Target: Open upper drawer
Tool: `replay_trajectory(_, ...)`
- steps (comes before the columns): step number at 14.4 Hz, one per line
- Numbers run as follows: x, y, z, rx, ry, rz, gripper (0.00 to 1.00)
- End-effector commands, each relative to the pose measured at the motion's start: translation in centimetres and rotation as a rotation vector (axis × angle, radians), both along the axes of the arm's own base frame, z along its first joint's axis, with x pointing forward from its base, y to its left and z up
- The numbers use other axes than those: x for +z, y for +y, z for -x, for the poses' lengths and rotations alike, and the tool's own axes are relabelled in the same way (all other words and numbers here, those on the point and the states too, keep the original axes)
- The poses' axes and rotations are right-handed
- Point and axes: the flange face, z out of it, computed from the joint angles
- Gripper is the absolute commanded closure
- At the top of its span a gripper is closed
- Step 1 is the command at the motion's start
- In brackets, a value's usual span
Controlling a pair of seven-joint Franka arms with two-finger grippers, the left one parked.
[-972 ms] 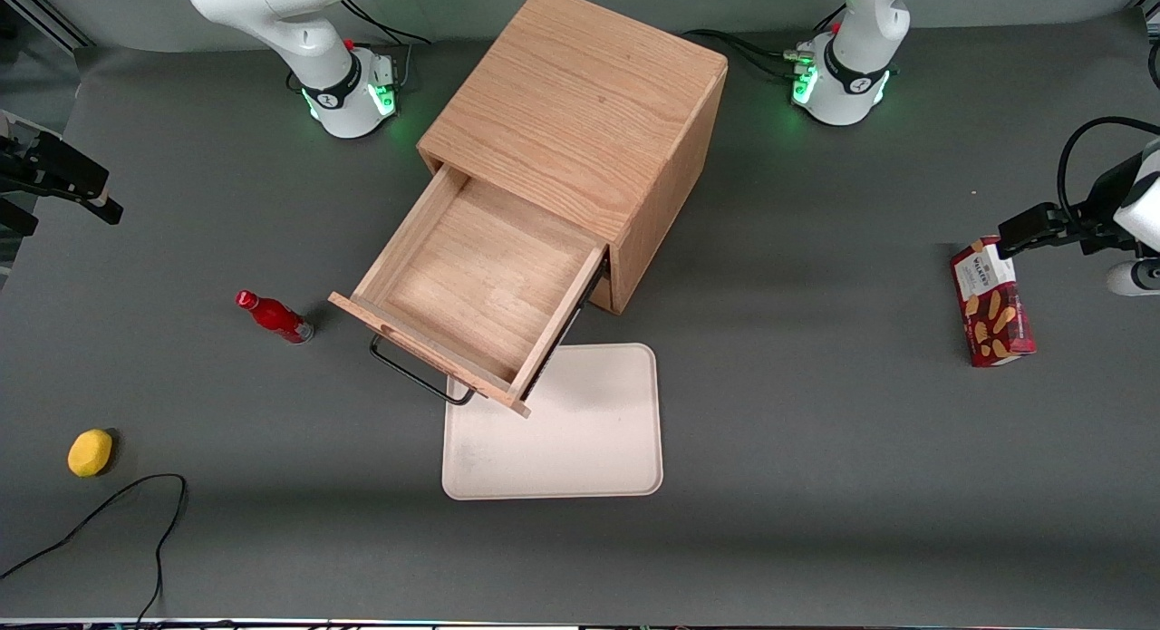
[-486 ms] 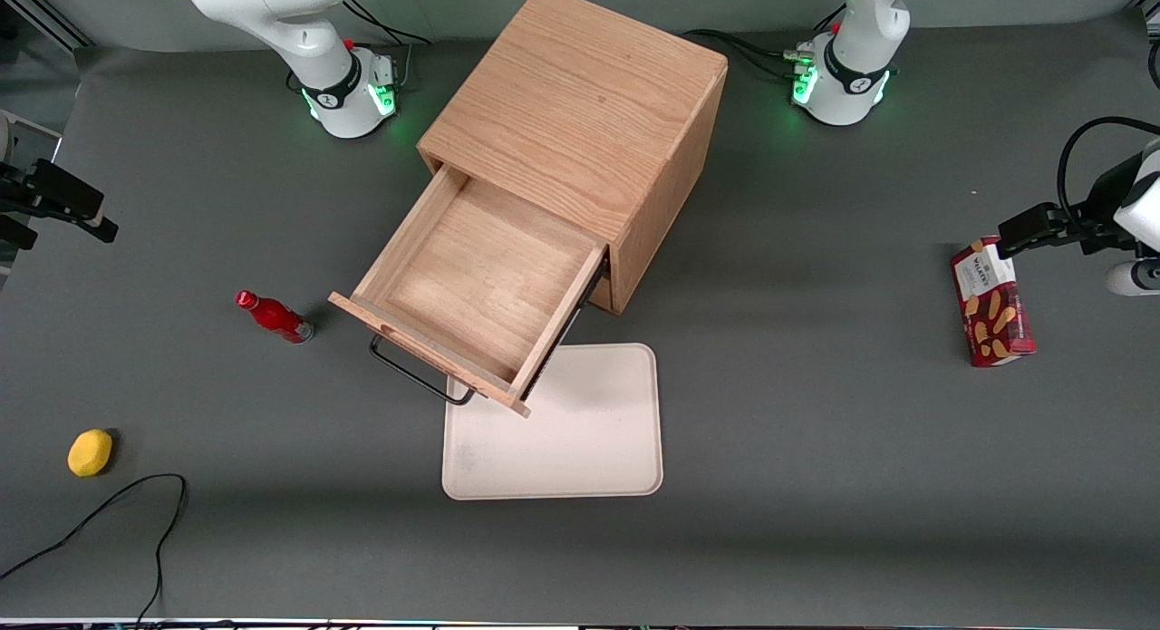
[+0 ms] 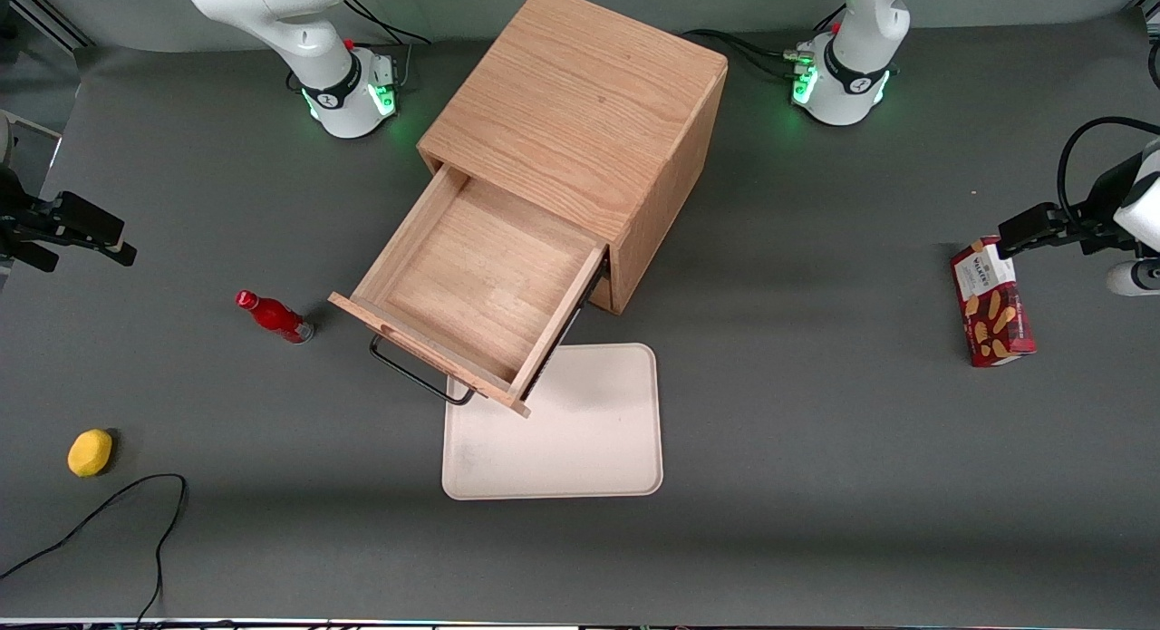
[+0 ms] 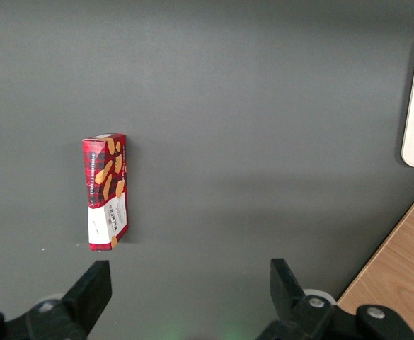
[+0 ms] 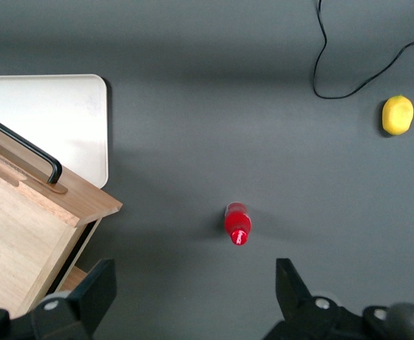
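The upper drawer point(image 3: 471, 285) of the light-oak cabinet point(image 3: 580, 113) stands pulled far out, and its inside is bare wood. Its black wire handle point(image 3: 412, 376) points toward the front camera and overhangs the tray's edge. In the right wrist view the drawer's front corner point(image 5: 72, 202) and the handle point(image 5: 23, 145) show. My gripper point(image 3: 91, 249) hangs open with nothing between its fingers at the working arm's end of the table, well away from the drawer. The right wrist view looks past the gripper point(image 5: 194, 283) at bare mat and the red bottle.
A red bottle point(image 3: 272, 315) stands between my gripper and the drawer. A white tray point(image 3: 589, 440) lies in front of the cabinet. A lemon point(image 3: 90, 452) and a black cable point(image 3: 136, 512) lie nearer the front camera. A biscuit box point(image 3: 991, 302) lies toward the parked arm's end.
My gripper has drifted a little nearer to the front camera along the table's end, staying open. The drawer and everything else have kept still.
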Motion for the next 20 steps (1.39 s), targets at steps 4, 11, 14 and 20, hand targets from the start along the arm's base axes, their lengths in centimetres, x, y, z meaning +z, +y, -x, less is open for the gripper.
replay_trajectory(4,-0.3,-0.9,0.6,-0.028,-0.009,0.008,0.00)
replay_trajectory(11,-0.4,-1.0,0.6,-0.031,-0.004,0.013,0.00)
replay_trajectory(14,-0.5,-0.8,0.5,-0.030,-0.003,0.013,0.00)
replay_trajectory(20,-0.7,-1.3,0.7,-0.035,0.008,0.011,0.00)
